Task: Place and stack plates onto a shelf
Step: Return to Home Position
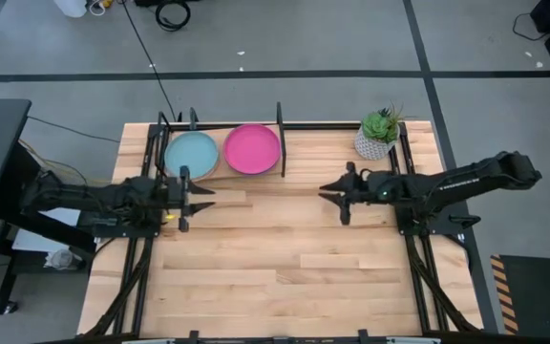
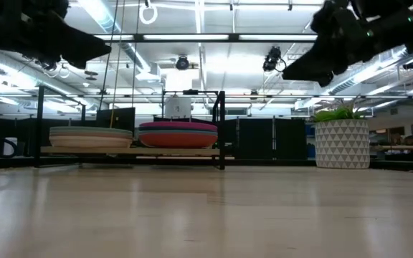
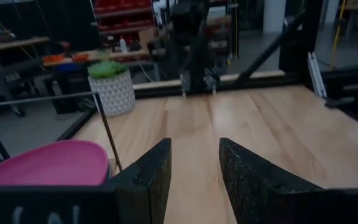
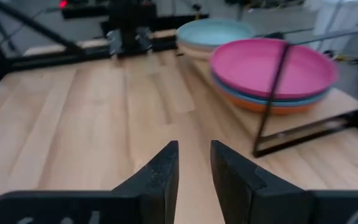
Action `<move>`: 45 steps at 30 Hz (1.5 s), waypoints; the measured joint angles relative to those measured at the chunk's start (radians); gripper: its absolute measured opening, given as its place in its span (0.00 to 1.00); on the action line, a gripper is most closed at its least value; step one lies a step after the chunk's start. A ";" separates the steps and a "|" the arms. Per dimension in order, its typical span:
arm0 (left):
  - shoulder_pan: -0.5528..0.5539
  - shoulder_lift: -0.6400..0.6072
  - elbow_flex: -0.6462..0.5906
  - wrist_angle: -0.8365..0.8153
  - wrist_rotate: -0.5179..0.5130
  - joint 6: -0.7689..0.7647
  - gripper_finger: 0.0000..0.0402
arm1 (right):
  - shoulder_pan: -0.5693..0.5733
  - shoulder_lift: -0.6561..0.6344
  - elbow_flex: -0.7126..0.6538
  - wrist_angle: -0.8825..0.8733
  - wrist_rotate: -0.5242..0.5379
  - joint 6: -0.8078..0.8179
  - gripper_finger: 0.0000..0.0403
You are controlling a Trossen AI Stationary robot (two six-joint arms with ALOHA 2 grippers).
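Note:
Two stacks of plates rest on the shelf (image 1: 285, 143) at the table's far edge. The left stack is topped by a pale blue plate (image 1: 191, 153), the right one by a magenta plate (image 1: 252, 149) over blue and orange ones (image 4: 272, 99). My left gripper (image 1: 206, 197) hovers open above the table just near of the pale blue stack, pointing right, holding nothing. My right gripper (image 1: 328, 191) hovers open right of the shelf, pointing left, holding nothing. In the wrist views the left gripper (image 3: 194, 171) and the right gripper (image 4: 194, 168) show a gap between their fingers.
A potted green plant (image 1: 378, 136) in a white patterned pot stands at the far right corner, behind the right arm. Black metal posts (image 1: 281, 139) of the shelf rise beside the magenta stack. Bare plank tabletop (image 1: 285, 268) spreads across the middle and near side.

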 joint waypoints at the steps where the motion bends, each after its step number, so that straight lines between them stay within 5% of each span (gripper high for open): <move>1: 0.000 -0.029 -0.010 0.002 0.000 -0.001 0.35 | -0.013 -0.022 -0.026 0.019 0.000 0.001 0.24; 10: -0.004 -0.152 -0.052 -0.028 -0.003 -0.026 0.35 | -0.078 -0.188 -0.216 0.150 0.000 0.039 0.24; 23: -0.103 -0.154 -0.052 -0.035 0.067 -0.047 0.35 | -0.084 -0.318 -0.400 0.289 -0.040 0.091 0.24; 37: -0.113 -0.155 -0.179 0.058 0.036 -0.085 0.35 | -0.089 -0.411 -0.408 0.274 -0.054 0.039 0.24; 45: -0.113 -0.185 -0.180 0.046 0.030 0.065 0.35 | -0.147 -0.495 -0.408 0.229 -0.049 0.051 0.24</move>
